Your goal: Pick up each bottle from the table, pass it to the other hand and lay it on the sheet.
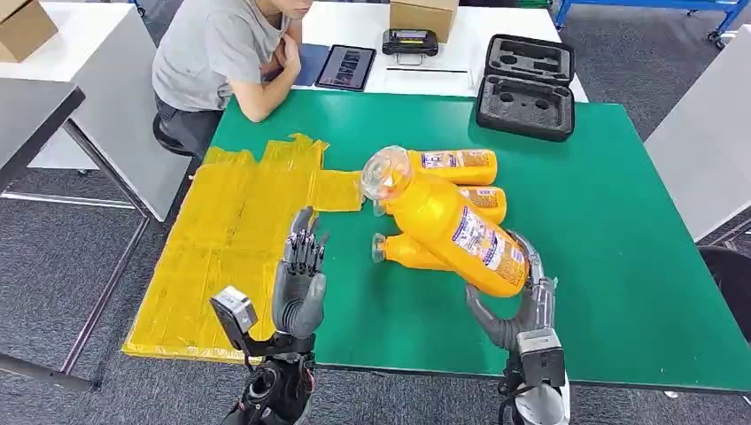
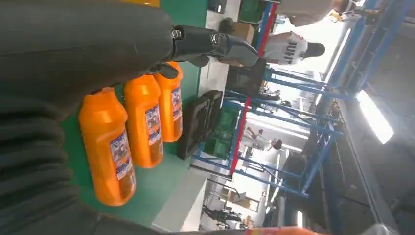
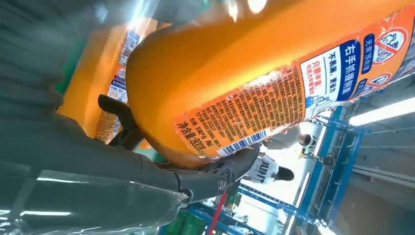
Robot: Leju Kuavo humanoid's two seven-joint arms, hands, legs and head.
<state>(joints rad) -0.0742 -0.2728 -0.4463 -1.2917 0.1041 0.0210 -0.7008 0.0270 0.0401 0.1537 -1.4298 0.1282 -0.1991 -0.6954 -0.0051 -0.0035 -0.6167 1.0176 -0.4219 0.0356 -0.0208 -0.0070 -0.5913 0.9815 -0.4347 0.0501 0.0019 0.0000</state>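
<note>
Orange bottle lifted over the green table

Green table [image 1: 620, 230] carries a yellow sheet [image 1: 230, 239] at its left. Right hand [image 1: 518, 305] grips a raised orange bottle [image 1: 452, 226] with clear cap and printed label, above three lying bottles [image 2: 142, 122]. Left hand [image 1: 301, 274] stands upright, empty, fingers apart.

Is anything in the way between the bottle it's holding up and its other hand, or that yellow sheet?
Nothing visible. The right hand holds the raised bottle above the table; the left hand waits open beside it, with bare green table between. The yellow sheet lies just past the left hand, unblocked.
</note>
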